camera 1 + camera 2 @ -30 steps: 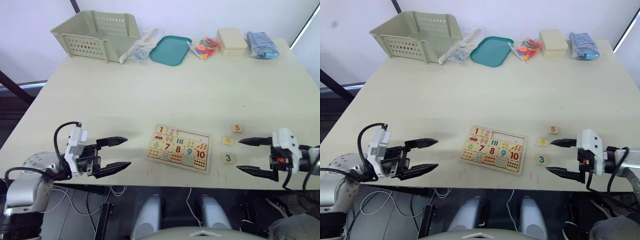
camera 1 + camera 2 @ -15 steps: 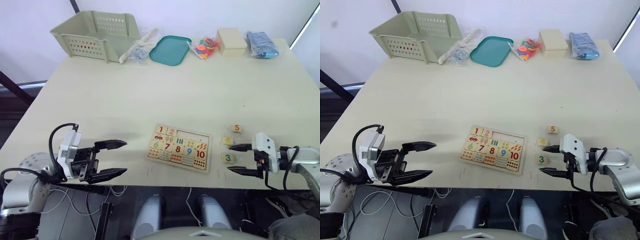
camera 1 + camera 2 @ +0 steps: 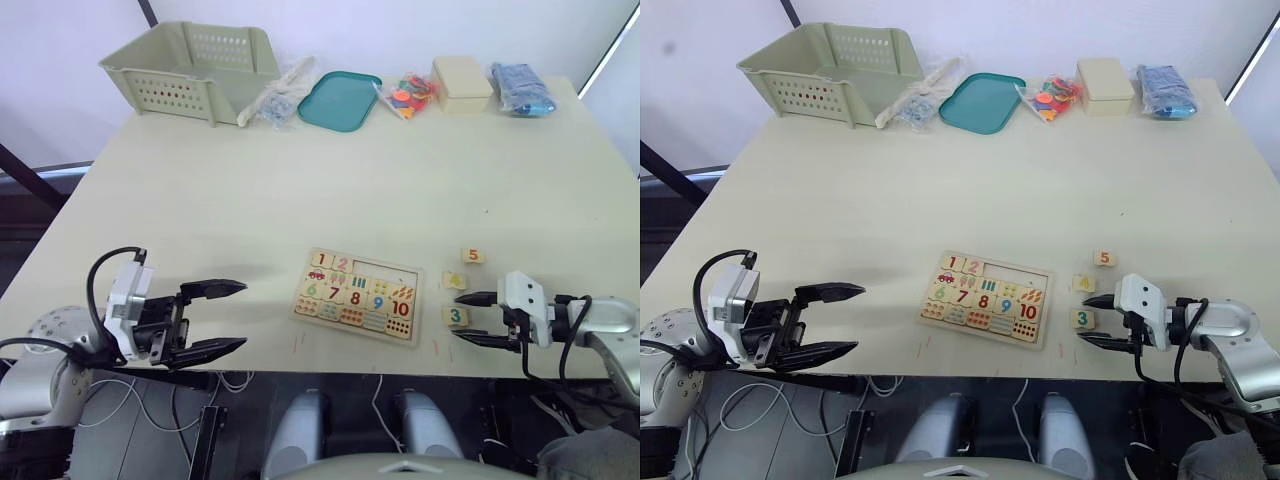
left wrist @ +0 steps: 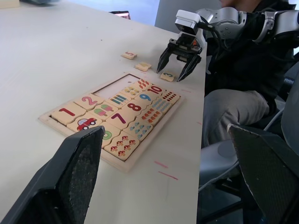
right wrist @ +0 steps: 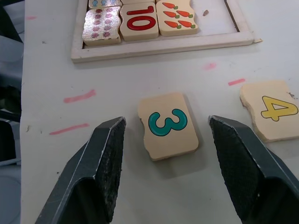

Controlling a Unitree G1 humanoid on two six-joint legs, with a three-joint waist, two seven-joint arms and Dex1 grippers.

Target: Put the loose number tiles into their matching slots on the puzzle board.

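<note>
The puzzle board (image 3: 358,298) lies near the table's front edge, with tiles 1 and 2 seated in its top row. The rest of that row is empty slots (image 3: 385,275). Three loose number tiles lie to its right: 5 (image 3: 473,256), 4 (image 3: 455,281) and 3 (image 3: 456,316). My right gripper (image 3: 459,318) is open and low over the table, one finger on each side of tile 3 (image 5: 168,125), with gaps on both sides. My left gripper (image 3: 238,315) is open and holds nothing, well left of the board (image 4: 117,116).
Along the far edge stand a green basket (image 3: 190,65), a clear bag (image 3: 280,95), a teal tray (image 3: 340,100), a bag of colourful pieces (image 3: 408,95), a cream box (image 3: 462,82) and a blue bag (image 3: 522,88).
My right gripper has moved left to tile 3 and narrowed its opening around it. My left gripper has drifted a little left, away from the board.
</note>
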